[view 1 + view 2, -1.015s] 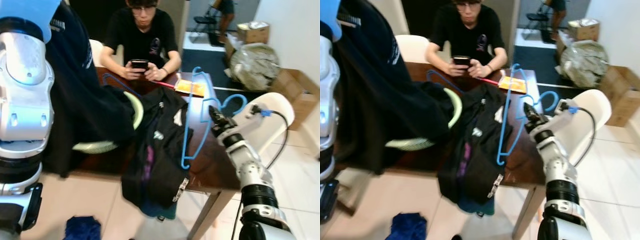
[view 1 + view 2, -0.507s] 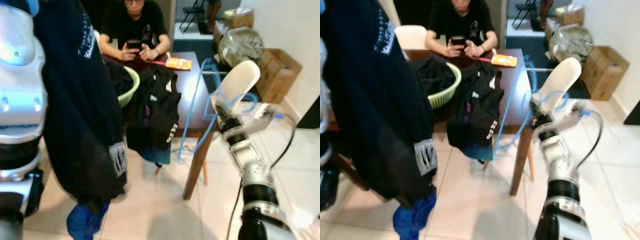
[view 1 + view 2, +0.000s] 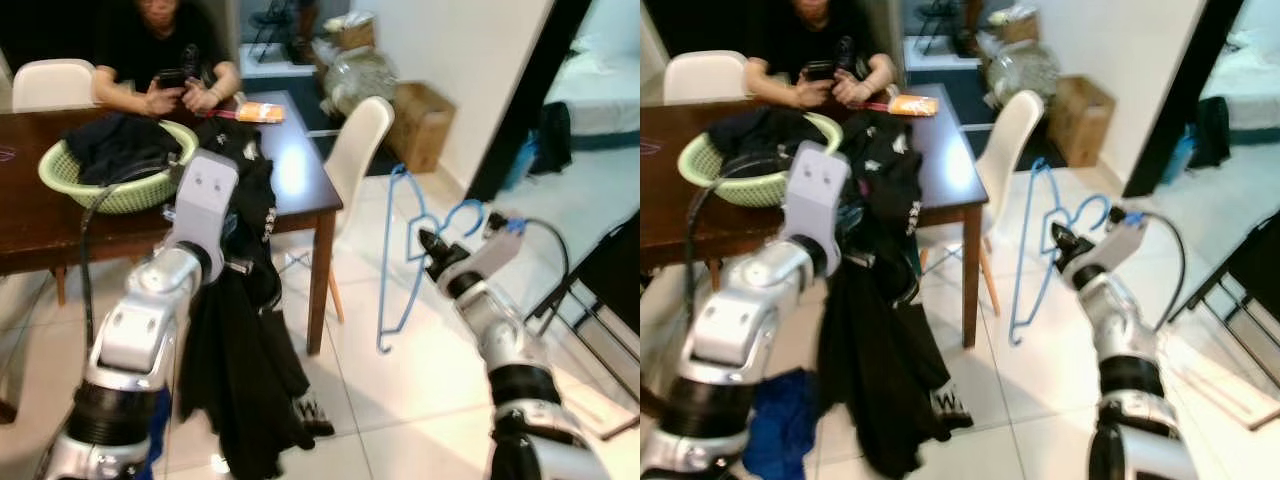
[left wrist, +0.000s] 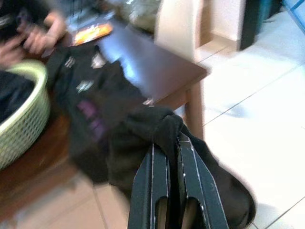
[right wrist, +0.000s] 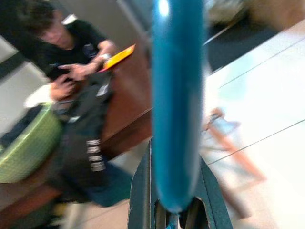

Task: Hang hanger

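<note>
A blue plastic hanger (image 3: 398, 250) is held on its side over the white floor to the right of the table, with my right gripper (image 3: 428, 245) shut on it near the hook. In the right wrist view the hanger's blue bar (image 5: 176, 95) runs between the black fingers (image 5: 140, 191). My left arm (image 3: 165, 280) reaches up at the left and holds a black garment (image 3: 240, 350) that hangs down almost to the floor. In the left wrist view my left gripper (image 4: 172, 143) is shut on a bunch of that black cloth (image 4: 164, 126).
A brown table (image 3: 300, 180) stands at the left with a green basket (image 3: 120, 180) of dark clothes; a person sits behind it with a phone. A white chair (image 3: 362, 135) stands at its right end. A box (image 3: 420, 110) is behind, and a dark doorway and a black folding chair at the right.
The camera has swung right and back, so the table now lies at the left. My left arm has come down with the black garment. My right gripper still holds the hanger.
</note>
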{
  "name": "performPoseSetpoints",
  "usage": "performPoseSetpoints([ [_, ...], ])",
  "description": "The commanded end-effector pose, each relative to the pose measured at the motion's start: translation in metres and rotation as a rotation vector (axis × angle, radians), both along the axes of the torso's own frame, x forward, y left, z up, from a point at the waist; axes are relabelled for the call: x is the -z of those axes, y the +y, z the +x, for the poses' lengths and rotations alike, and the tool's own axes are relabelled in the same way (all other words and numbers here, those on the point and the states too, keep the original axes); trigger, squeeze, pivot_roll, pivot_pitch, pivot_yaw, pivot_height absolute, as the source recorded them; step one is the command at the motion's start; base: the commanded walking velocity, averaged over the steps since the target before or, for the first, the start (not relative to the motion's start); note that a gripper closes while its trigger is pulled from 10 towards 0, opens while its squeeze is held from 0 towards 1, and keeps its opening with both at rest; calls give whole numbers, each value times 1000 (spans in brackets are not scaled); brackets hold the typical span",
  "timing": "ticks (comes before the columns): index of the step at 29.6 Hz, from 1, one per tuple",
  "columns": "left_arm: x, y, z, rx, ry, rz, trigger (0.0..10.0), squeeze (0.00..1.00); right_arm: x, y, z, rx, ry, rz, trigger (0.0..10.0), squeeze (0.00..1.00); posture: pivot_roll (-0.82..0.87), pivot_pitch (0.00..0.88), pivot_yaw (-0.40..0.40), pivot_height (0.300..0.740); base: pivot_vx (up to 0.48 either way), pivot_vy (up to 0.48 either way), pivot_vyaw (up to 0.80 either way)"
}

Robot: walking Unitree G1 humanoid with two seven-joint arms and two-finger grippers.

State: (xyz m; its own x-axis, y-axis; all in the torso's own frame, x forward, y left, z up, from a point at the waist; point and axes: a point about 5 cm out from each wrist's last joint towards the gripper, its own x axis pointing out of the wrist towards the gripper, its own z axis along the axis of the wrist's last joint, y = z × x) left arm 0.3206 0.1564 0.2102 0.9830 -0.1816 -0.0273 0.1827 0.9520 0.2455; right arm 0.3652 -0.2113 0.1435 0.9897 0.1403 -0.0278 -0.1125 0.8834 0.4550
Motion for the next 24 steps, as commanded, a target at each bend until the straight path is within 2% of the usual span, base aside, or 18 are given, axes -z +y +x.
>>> performPoseSetpoints([
  [1, 12, 13, 0, -20, -19, 5, 10000, 0, 9, -3, -1, 18, 48, -132, 10000, 0, 107, 0, -35, 740, 0, 0, -800],
  [2, 28, 23, 0, -44, 7, 0, 10000, 0, 12, -4, -2, 22, 74, -209, 10000, 0, 100, 0, -39, 740, 0, 0, -800],
  [4, 28, 23, 0, -44, 7, 0, 10000, 0, 12, -4, -2, 22, 74, -209, 10000, 0, 100, 0, -39, 740, 0, 0, -800],
  [5, 41, 31, 0, -62, 28, -2, 10000, 0, 14, -4, -2, 24, 88, -265, 10000, 0, 100, 0, -41, 740, 0, 0, -800],
  [6, 41, 31, 0, -62, 28, -2, 10000, 0, 14, -4, -2, 24, 88, -265, 10000, 0, 100, 0, -41, 740, 0, 0, -800],
  [7, 62, 39, 2, -81, 82, -1, 10000, 0, 16, -6, -1, 24, 111, -366, 10000, 0, 88, 0, -51, 740, 0, 0, -800],
  [9, 85, 45, 5, -88, 153, -16, 10000, 0, 19, -9, -1, 19, 140, -478, 10000, 0, 72, 0, -55, 740, 0, 0, -800],
  [10, 85, 45, 5, -88, 153, -16, 10000, 0, 19, -9, -1, 19, 140, -478, 10000, 0, 72, 0, -55, 740, 0, 0, -800],
  [11, 86, 38, 10, -40, 153, -79, 10000, 0, 25, -7, -2, -8, 169, -482, 10000, 0, 64, 0, -57, 740, 0, 0, -800],
  [13, 85, 34, 12, -22, 149, -99, 10000, 0, 27, -6, -2, -18, 176, -479, 10000, 0, 64, 0, -57, 740, 0, 0, -800],
  [17, 95, 19, 17, 34, 179, -80, 10000, 0, 29, -3, -1, -51, 186, -443, 10000, 0, 25, 0, -58, 740, 0, 0, -800],
  [18, 98, 15, 18, 49, 184, -67, 10000, 0, 29, -3, -1, -56, 188, -436, 10000, 0, 25, 0, -58, 740, 0, 0, -800],
  [19, 111, 1, 18, 119, 242, 32, 10000, 0, 29, -4, 1, -59, 198, -409, 10000, 0, -11, 0, -63, 740, 0, 0, -800],
  [20, 111, 1, 18, 119, 242, 32, 10000, 0, 29, -4, 1, -59, 198, -409, 10000, 0, -11, 0, -63, 740, 0, 0, -800],
  [21, 130, -14, 16, 210, 317, 193, 10000, 0, 29, -4, 2, -65, 208, -388, 10000, 0, -27, 0, -63, 740, 0, 0, 0],
  [22, 130, -14, 16, 210, 317, 193, 10000, 0, 29, -4, 2, -65, 208, -388, 10000, 0, -27, 0, -63, 740, 0, 0, 0],
  [23, 143, -23, 13, 274, 366, 309, 10000, 0, 28, -4, 3, -69, 215, -377, 10000, 0, -36, 0, -64, 740, 0, 0, 0],
  [24, 143, -23, 13, 274, 366, 309, 10000, 0, 28, -4, 3, -69, 215, -377, 10000, 0, -36, 0, -64, 740, 0, 0, 0],
])
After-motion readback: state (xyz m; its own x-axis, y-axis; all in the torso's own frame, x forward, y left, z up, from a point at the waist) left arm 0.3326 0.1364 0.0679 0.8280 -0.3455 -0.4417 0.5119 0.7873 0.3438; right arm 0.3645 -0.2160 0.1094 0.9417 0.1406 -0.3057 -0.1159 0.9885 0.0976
